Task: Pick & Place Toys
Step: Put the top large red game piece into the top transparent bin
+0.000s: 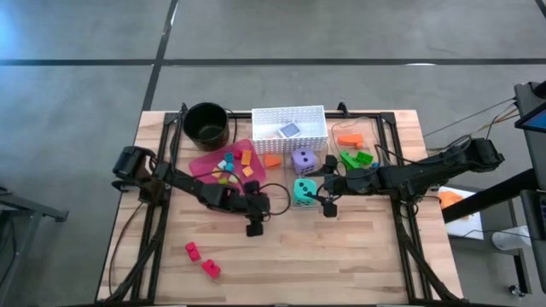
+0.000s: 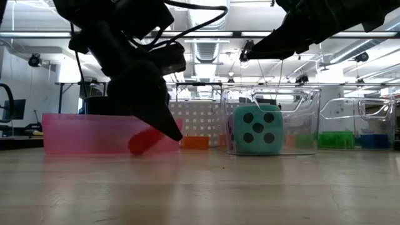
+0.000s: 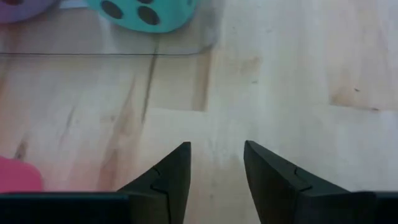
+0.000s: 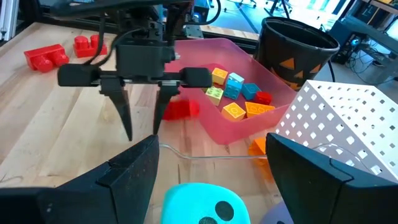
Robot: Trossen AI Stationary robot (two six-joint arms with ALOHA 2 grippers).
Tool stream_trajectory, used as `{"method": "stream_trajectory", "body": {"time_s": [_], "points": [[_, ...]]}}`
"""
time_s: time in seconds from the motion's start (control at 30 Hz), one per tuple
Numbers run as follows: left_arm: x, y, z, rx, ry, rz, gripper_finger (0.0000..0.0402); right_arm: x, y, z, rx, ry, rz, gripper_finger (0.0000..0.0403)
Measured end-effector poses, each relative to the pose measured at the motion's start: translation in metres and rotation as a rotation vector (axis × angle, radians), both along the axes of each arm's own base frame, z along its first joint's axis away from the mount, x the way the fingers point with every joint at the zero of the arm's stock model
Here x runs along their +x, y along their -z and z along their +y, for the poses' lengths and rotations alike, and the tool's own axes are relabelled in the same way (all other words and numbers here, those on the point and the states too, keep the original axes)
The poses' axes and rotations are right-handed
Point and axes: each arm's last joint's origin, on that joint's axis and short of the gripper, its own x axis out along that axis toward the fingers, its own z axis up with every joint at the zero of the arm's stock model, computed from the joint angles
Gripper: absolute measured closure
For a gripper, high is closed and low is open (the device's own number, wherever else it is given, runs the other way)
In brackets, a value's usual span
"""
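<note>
Spatial relation for the coming grasp: the teal dotted plastic die (image 4: 199, 204) is bracketed just ahead of the wide-open, empty right gripper (image 4: 211, 168), while the left gripper (image 3: 216, 163), parted and empty, is nearer a red plastic brick (image 4: 180, 109).

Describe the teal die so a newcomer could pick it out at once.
Start at the white perforated basket at the table's far edge and come toward the near edge: two dotted dice sit there. The teal die is the nearer one, beside the right gripper; its neighbour, the purple die, lies closer to the basket.
</note>
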Motion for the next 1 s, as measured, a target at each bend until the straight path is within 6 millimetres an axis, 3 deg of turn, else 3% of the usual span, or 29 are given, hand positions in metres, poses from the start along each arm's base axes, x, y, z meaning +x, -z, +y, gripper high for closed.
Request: {"method": "stream_trajectory", "body": {"time_s": [0.17, 0.37, 0.57, 0.7, 1.0], "points": [[0.001, 0.000, 0.006, -0.002, -0.026, -0.001, 0.0237, 0.000, 0.000, 0.000, 0.000, 0.000, 0.000, 0.0109], [-0.001, -0.002, 0.006, 0.027, 0.008, 0.013, 0.0178, 0.000, 0.000, 0.000, 0.000, 0.000, 0.000, 0.0109], [-0.008, -0.026, 0.009, 0.015, -0.081, 0.029, 0.0132, 0.000, 0.000, 0.000, 0.000, 0.000, 0.000, 0.0109], [-0.012, -0.035, 0.009, -0.093, -0.231, -0.018, 0.0127, 0.000, 0.000, 0.000, 0.000, 0.000, 0.000, 0.0109], [-0.023, -0.017, -0.003, -0.122, -0.353, 0.065, 0.0126, 0.000, 0.000, 0.000, 0.000, 0.000, 0.002, 0.0109]]}}
